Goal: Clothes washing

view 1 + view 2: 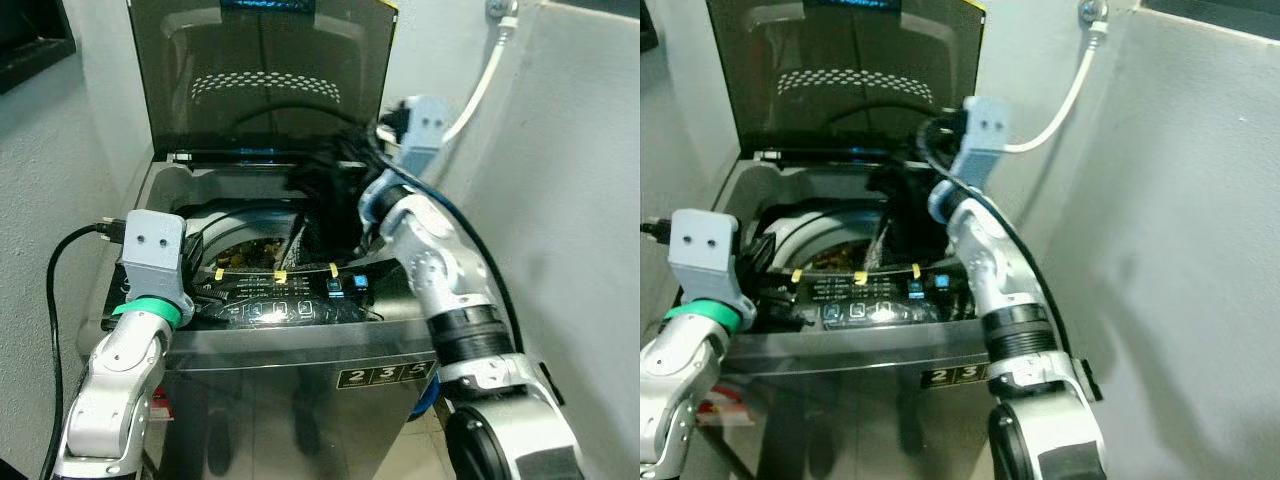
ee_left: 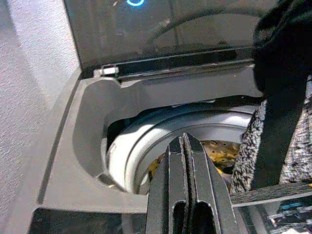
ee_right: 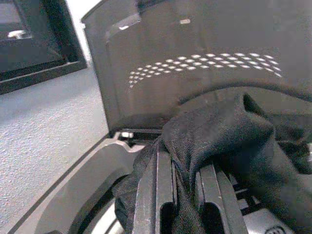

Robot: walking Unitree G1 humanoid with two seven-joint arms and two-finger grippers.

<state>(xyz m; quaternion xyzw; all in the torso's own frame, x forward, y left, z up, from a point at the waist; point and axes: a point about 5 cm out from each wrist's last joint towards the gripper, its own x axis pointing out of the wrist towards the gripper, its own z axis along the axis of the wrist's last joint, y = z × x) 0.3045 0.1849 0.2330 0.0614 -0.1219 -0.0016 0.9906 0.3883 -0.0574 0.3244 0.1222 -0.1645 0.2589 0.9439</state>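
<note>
A top-loading washing machine [image 1: 290, 345] stands before me with its dark lid [image 1: 265, 75] raised. My right gripper [image 3: 184, 195] is shut on a black garment [image 1: 325, 195], holding it over the right side of the drum opening; the cloth drapes over the fingers [image 3: 158, 190] and hangs down into the tub. A speckled grey part of the cloth [image 2: 251, 146] hangs beside it. My left gripper [image 2: 184, 146] is shut and empty, at the front left rim of the machine, pointing at the drum [image 2: 146, 141]. Something yellowish lies at the drum bottom [image 1: 250, 255].
The control panel [image 1: 290, 305] runs along the machine's front edge. A white hose [image 1: 485, 85] goes up the right wall. Grey walls close in on both sides. A black cable [image 1: 55, 300] loops from my left wrist.
</note>
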